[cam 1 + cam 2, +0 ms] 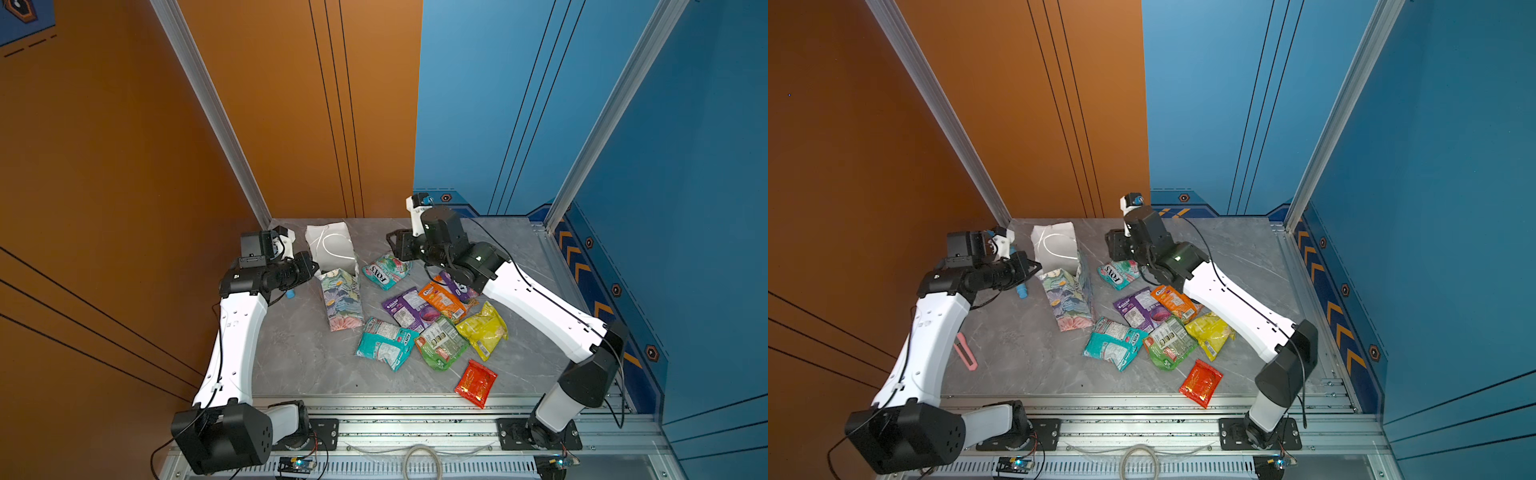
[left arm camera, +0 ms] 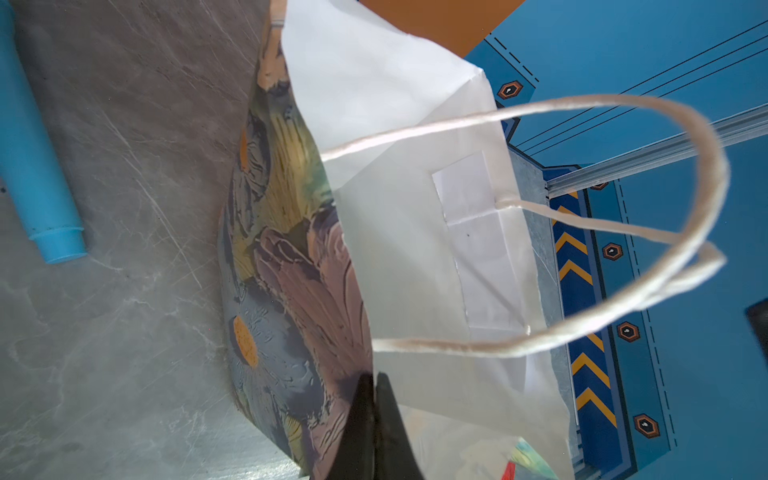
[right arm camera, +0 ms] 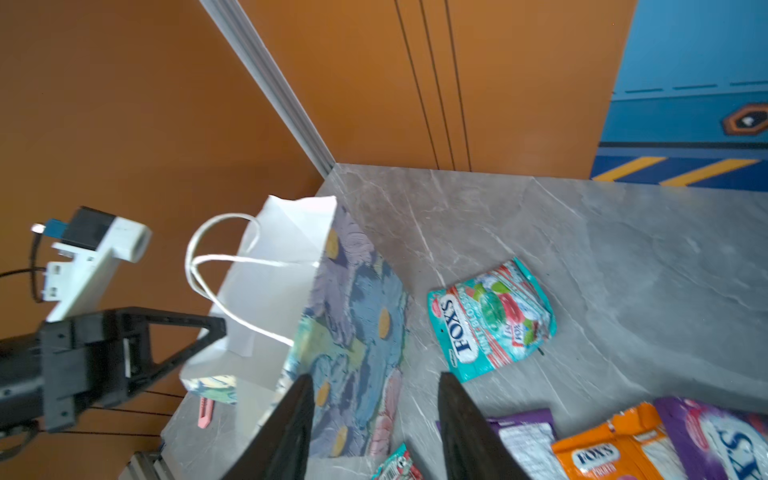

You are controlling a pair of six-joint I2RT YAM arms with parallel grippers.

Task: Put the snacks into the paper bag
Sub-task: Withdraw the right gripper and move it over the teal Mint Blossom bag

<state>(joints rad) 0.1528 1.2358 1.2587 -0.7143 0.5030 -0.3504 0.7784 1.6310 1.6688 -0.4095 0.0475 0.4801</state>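
Red packet (image 1: 476, 383) lies nearest the front, 1 of 8 snacks (image 1: 409, 309) loose on the table (image 1: 307, 357) beside the standing paper bag (image 1: 340, 299). The left gripper (image 2: 375, 380) pinches the bag's rim (jaws together on paper). The right gripper (image 3: 376, 376) hangs alongside, jaws apart, empty.

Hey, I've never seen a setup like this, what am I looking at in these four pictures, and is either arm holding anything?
These are two robot arms at a table, each ending in a two-fingered gripper. Two pictures look down from overhead, nearly identical; two come from cameras on the wrists. On the grey table are a floral paper bag, scattered snack packets, a light-blue stick and a small pink item. The left gripper is pinched shut on the bag's rim. The right gripper is open and empty, near the bag.
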